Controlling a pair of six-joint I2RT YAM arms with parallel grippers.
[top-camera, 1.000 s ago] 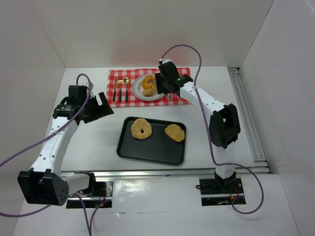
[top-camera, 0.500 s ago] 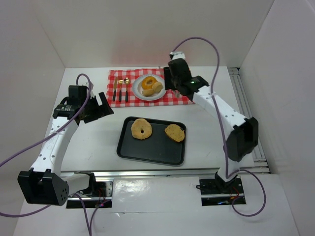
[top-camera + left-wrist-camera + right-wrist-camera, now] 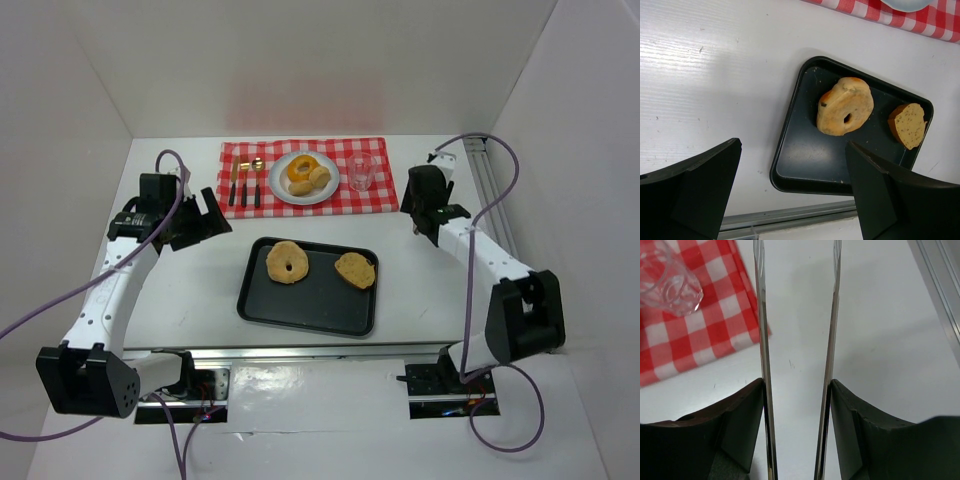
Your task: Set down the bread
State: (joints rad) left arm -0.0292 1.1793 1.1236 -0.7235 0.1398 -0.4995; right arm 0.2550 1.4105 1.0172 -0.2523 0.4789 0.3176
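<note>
Right fingers [image 3: 763, 355] have swung off the plate [image 3: 275, 185], parted and empty; left fingers [image 3: 695, 195] gape too. Doughnut [image 3: 301, 170] and bun [image 3: 320, 177] are plated; ring [image 3: 286, 262] and roll [image 3: 355, 270] wait on the tray [image 3: 310, 305]: straddle one squarely, squeeze gently.

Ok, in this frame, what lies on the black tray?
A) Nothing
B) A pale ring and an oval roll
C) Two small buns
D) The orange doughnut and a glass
B: the black tray holds the pale ring and the oval roll, while the orange doughnut sits on the white plate.
</note>
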